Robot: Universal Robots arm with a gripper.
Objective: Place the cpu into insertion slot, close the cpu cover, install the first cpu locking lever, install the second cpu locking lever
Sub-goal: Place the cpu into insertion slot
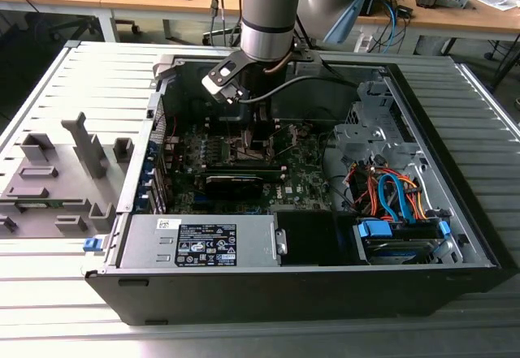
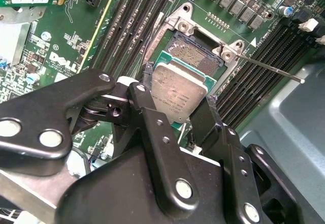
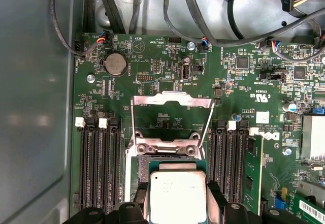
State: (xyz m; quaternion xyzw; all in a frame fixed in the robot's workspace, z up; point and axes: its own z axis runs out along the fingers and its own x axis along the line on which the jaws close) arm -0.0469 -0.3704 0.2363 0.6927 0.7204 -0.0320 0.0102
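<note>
Your claw (image 2: 180, 86) gripped the cpu (image 2: 177, 102) by its edges, tilted just over the insertion slot (image 2: 195, 51), seemingly not yet seated; the cpu cover (image 3: 171, 100) stood swung open beside it on the motherboard (image 3: 152, 64).

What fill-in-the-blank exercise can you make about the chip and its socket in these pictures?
The gripper holds the cpu between its two ____.
The cpu cover is swung ____, not closed.
The insertion slot has ____ chip seated in it.
Long black memory slots lie on ____ sides of the insertion slot.
Missing words: fingers; open; no; both.
</note>
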